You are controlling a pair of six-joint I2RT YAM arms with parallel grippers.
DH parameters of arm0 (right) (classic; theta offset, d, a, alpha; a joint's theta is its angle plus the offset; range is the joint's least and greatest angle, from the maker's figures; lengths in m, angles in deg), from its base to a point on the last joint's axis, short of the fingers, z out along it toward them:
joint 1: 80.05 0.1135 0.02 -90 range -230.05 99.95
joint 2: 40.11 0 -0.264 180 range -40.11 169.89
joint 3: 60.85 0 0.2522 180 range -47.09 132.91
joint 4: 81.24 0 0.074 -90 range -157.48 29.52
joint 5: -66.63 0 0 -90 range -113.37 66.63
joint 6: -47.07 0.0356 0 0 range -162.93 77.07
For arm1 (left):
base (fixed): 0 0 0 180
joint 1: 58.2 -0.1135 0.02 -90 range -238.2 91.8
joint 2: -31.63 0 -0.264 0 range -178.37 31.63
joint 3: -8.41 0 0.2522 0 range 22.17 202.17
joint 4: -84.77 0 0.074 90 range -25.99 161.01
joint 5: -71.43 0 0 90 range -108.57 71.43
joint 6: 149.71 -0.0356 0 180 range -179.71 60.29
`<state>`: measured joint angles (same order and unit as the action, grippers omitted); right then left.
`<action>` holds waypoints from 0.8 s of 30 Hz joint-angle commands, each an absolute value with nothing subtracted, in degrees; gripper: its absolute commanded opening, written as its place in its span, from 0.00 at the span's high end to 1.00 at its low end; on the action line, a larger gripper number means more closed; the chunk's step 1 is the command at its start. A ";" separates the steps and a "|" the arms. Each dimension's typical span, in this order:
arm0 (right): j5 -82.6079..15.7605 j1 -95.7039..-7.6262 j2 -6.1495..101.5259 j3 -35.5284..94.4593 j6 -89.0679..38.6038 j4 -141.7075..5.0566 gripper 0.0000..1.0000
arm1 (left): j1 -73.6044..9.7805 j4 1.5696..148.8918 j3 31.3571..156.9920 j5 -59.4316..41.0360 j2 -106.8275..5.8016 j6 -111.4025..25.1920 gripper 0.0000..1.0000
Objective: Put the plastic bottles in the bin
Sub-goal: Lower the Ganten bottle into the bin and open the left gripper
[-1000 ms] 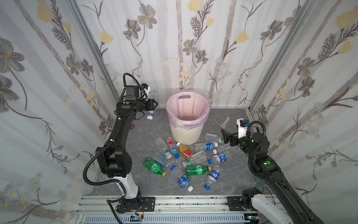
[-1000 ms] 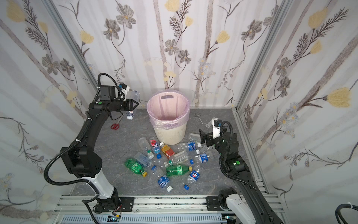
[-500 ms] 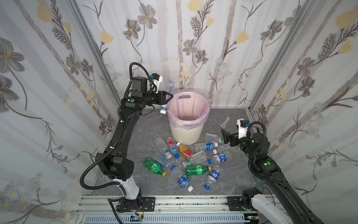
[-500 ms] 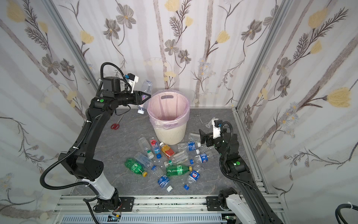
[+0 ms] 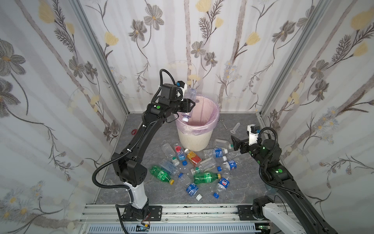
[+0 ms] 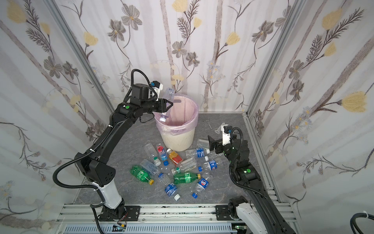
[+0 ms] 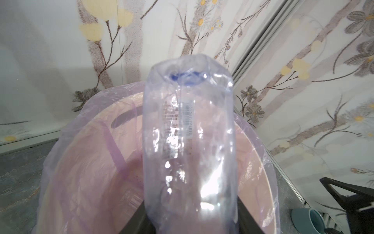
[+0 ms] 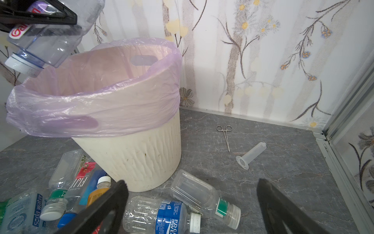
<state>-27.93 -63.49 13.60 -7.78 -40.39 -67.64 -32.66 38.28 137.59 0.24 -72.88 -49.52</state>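
My left gripper [image 5: 190, 105] [image 6: 168, 105] [image 7: 188, 219] is shut on a clear plastic bottle [image 5: 191, 93] [image 6: 169, 94] [image 7: 188, 141]. It holds the bottle tilted, white cap down, over the near-left rim of the bin [image 5: 194, 139] [image 6: 178, 141] [image 8: 137, 158]. The bin's pink liner [image 7: 91, 125] lies right below the bottle. Several more plastic bottles [image 5: 202, 168] [image 6: 182, 170] lie scattered on the floor in front of the bin. My right gripper [image 5: 234, 141] [image 6: 211, 144] [image 8: 192, 184] is open and empty, low at the bin's right, above a clear green-labelled bottle [image 8: 202, 194] and a blue-labelled one [image 8: 159, 216].
Metal forceps [image 5: 222, 122] [image 8: 225, 137] and a clear flared tube [image 5: 235, 128] [image 8: 251, 155] lie on the grey floor right of the bin. Red scissors [image 5: 134, 132] lie at the left wall. Flowered walls close in three sides.
My left arm has swung right and up, carrying the bottle from left of the bin to over its rim. The right arm has not moved.
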 commanded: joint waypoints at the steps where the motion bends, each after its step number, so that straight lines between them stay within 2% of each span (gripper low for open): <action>1: -28.12 -63.46 13.59 -7.72 -40.47 -69.57 0.00 | -31.69 40.64 136.52 -5.65 -73.64 -50.53 0.52; 14: -28.64 -63.50 13.68 -7.71 -40.39 -69.67 0.00 | -31.13 41.13 131.74 -9.23 -71.71 -51.87 0.43; 19: -28.55 -63.48 13.32 -7.80 -40.39 -69.42 0.00 | -31.11 41.10 130.74 -9.52 -69.76 -53.19 0.30; 24: -28.73 -63.47 13.75 -7.23 -40.38 -69.16 0.00 | -31.21 41.11 130.45 -9.43 -67.63 -54.07 0.27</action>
